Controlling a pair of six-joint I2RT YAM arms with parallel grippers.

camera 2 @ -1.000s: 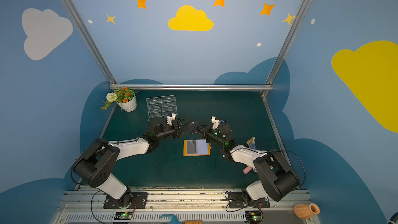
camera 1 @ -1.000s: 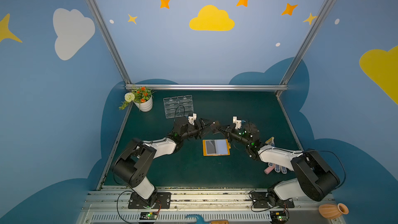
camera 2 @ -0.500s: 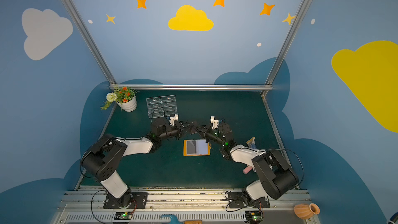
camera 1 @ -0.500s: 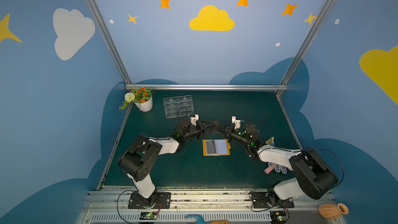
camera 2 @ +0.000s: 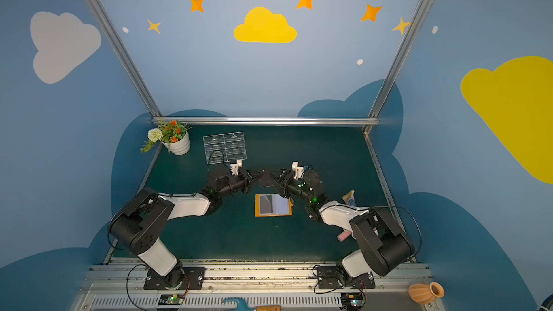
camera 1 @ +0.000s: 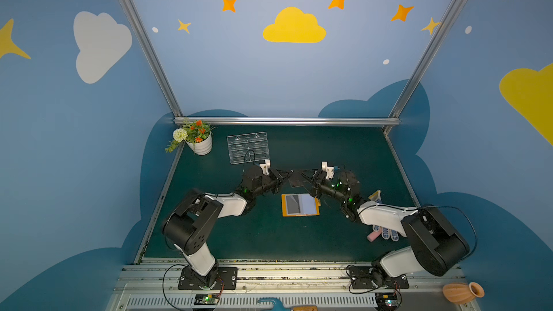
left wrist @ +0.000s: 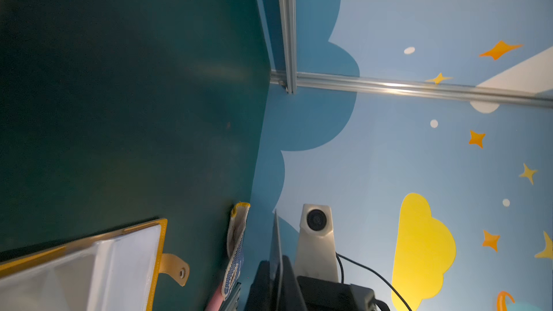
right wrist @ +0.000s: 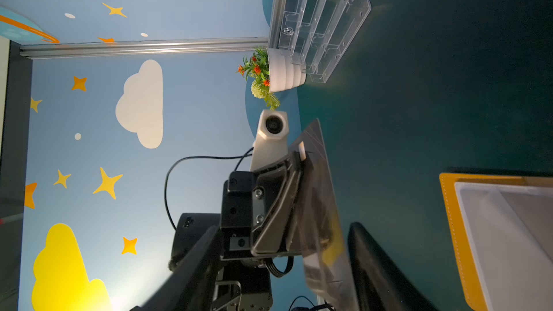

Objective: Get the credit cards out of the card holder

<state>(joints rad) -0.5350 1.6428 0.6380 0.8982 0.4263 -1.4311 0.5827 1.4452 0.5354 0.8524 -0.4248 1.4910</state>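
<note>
green mat [camera 1: 269, 234] under card holder [camera 1: 300, 204] between blue walls [camera 1: 239, 79]

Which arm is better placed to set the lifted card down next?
Probably left: the left gripper is shut on the credit card, while the right gripper stands open beside it, gripping nothing.

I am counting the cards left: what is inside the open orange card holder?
The card holder shows clear sleeves, one side greyer, maybe filled. Whatever lies under the stacked sleeves is covered.

Even, bright overhead light; top views bow at edges. Wrist views soft: card holder [left wrist: 125, 252] blurred, rail [left wrist: 389, 85] glaring.
</note>
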